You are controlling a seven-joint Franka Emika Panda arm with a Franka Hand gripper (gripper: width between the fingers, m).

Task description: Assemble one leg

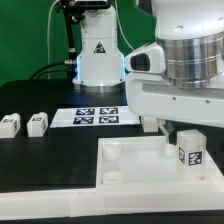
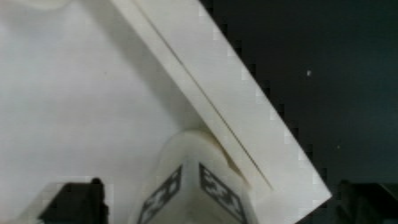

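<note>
The leg (image 1: 189, 150), a small white plastic block-shaped peg with a black-and-white square marker tag on its face, stands upright inside the large white square tray-like top (image 1: 120, 160), toward the exterior view's right. That top lies at the near edge of the black table (image 1: 40, 150). In the wrist view you see the leg (image 2: 192, 185) from above, lying between the two dark fingertips (image 2: 75, 200), beside the top's raised rim (image 2: 196, 90).

Judge the leg light, rigid and smooth-sided; it may slip or twist if pinched off-centre, so take it across two flat opposite faces, near mid-height.

The gripper (image 2: 222, 205) hangs straddling the leg, but it is open and its pads do not press on it.

Two more white pegs (image 1: 11, 124) (image 1: 37, 123) lie toward the table's far edge on the exterior view's left, near the marker board (image 1: 97, 116).
</note>
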